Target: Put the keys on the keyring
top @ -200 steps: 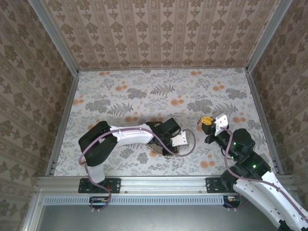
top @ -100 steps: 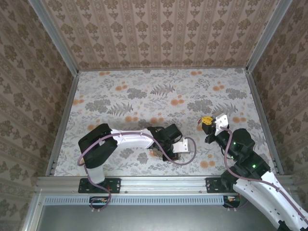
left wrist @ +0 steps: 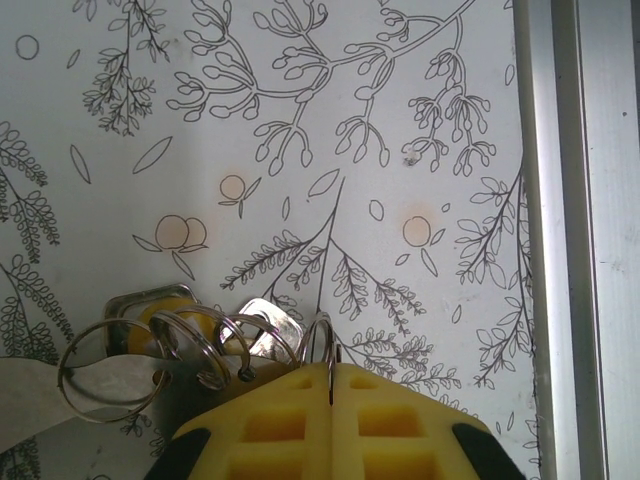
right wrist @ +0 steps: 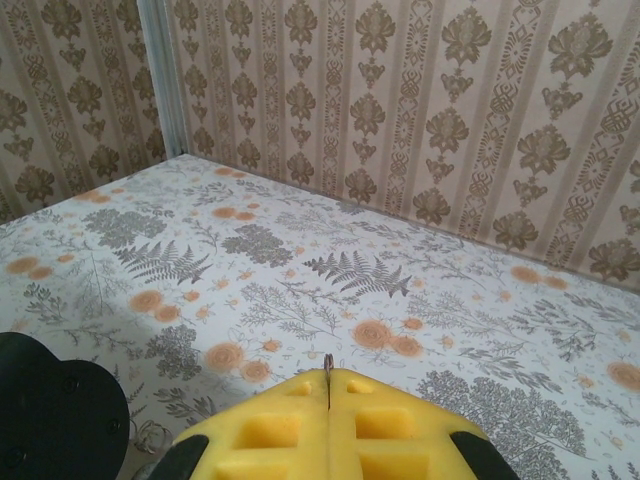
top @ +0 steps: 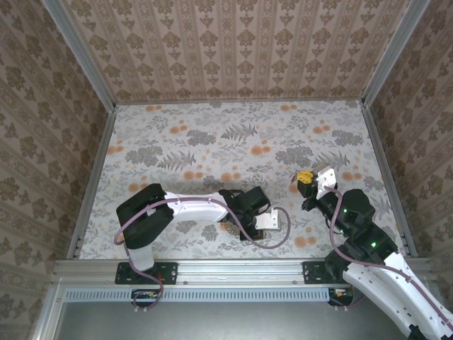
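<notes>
Tightly, left end effector [left wrist: 331, 372] pinches thin wire keyring [left wrist: 320, 322] beside flat keys [left wrist: 268, 326].

The keyring [left wrist: 200, 345] is a short chain of linked silver split rings lying on the patterned counter [left wrist: 400, 150], its widest loop at the left end. The ring at the other end stands on edge, pinched between the yellow pads [left wrist: 280, 420] of the left hand [left wrist: 331, 378]. Two keys [left wrist: 268, 325] lie flat under the rings, heads side by side, one plain silver and one with a yellowish centre.
</notes>
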You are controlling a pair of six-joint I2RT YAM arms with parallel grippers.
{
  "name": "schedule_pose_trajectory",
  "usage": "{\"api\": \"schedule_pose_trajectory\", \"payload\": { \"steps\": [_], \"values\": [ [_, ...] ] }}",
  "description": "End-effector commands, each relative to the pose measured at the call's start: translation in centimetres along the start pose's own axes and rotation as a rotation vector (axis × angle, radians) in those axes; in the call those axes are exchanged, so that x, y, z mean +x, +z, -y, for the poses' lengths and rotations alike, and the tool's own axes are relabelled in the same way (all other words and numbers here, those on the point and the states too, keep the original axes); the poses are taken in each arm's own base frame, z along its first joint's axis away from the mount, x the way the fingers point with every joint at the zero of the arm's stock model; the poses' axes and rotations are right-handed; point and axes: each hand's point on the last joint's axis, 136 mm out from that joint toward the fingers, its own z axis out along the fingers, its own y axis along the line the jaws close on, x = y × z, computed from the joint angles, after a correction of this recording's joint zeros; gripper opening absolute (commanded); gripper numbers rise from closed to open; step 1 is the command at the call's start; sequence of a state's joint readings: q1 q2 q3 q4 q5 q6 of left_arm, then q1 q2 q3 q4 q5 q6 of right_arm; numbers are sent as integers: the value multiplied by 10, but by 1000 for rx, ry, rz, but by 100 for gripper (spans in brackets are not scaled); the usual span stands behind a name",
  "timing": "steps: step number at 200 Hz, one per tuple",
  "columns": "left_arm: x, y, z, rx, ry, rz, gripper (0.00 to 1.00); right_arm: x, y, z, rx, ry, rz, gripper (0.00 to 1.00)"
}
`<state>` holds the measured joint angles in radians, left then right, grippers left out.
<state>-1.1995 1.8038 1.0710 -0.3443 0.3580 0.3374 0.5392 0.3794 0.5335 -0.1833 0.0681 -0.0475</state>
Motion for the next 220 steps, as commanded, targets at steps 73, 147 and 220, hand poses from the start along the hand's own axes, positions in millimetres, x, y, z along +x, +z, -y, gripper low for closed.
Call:
{"api": "schedule_pose_trajectory", "payload": {
  "steps": [73, 147, 220],
  "values": [
    [5, -17, 17, -2, 2, -25, 4, -3, -2, 2, 5, 21, 21, 0],
    [-20, -46, -13, -108, -56, 108, 0, 4, -2, 0, -4, 66, -3, 0],
    [-38, -100, -60, -257, -163, 293, 0, 31, 8, -11, -52, 198, -92, 0]
  ]
}}
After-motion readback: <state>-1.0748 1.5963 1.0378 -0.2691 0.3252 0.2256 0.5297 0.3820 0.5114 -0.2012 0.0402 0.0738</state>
